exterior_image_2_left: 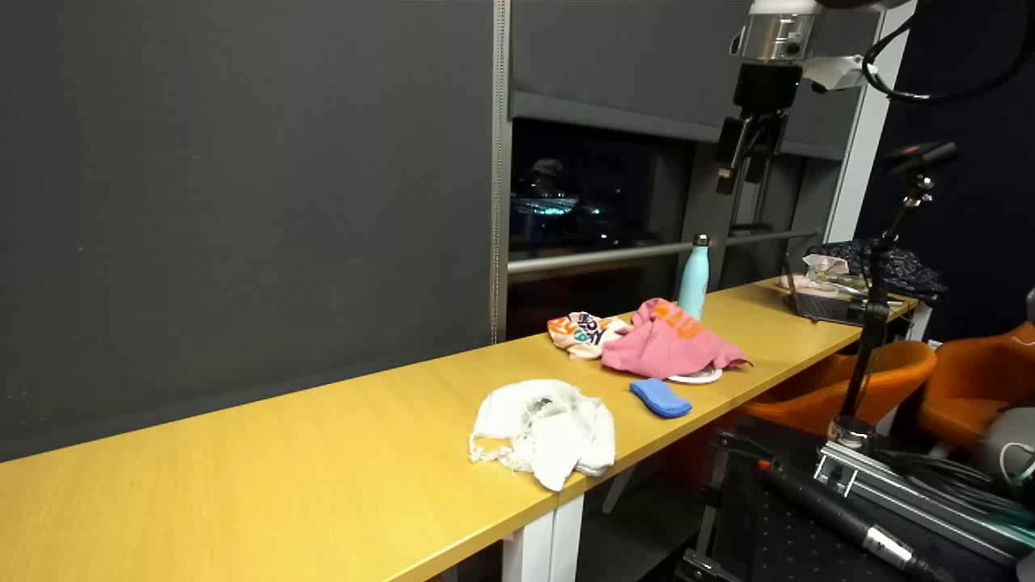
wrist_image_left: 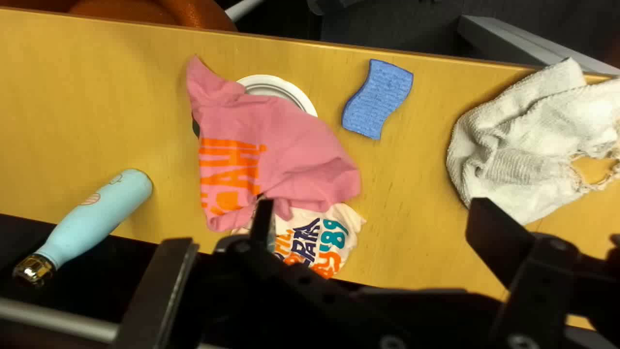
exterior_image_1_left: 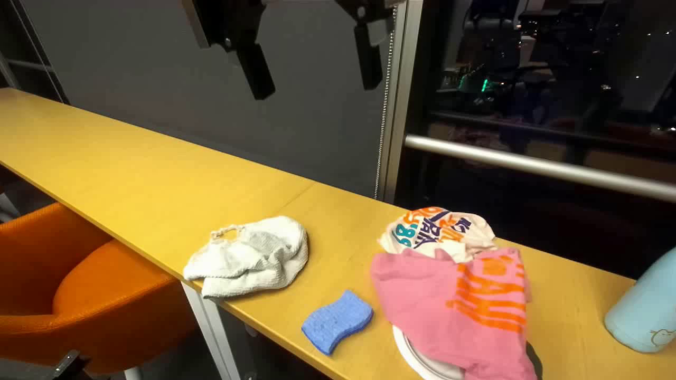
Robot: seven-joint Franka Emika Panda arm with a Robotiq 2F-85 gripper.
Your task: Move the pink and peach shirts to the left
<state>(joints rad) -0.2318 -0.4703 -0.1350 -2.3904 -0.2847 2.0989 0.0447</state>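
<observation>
A crumpled pink shirt with orange print point(exterior_image_1_left: 422, 306) lies on the table, partly over a white plate point(exterior_image_1_left: 412, 359). It also shows in an exterior view point(exterior_image_2_left: 667, 347) and in the wrist view point(wrist_image_left: 295, 140). The peach shirt with coloured lettering point(exterior_image_1_left: 438, 232) is bunched beside it toward the window, partly under the pink shirt's edge. It shows in the wrist view point(wrist_image_left: 315, 237), partly hidden by a finger. My gripper point(exterior_image_1_left: 317, 91) is open and empty, high above the table. In the wrist view its fingers point(wrist_image_left: 372, 208) stand wide apart over the peach shirt's side and the white cloth.
A white cloth point(exterior_image_1_left: 259, 258) lies at the table's front edge. A blue sponge point(exterior_image_1_left: 338, 319) lies between it and the plate. A light blue bottle point(exterior_image_2_left: 694, 279) stands beyond the pink shirt. A window rail point(exterior_image_1_left: 528, 162) runs behind the table; orange chairs point(exterior_image_1_left: 105, 285) stand in front.
</observation>
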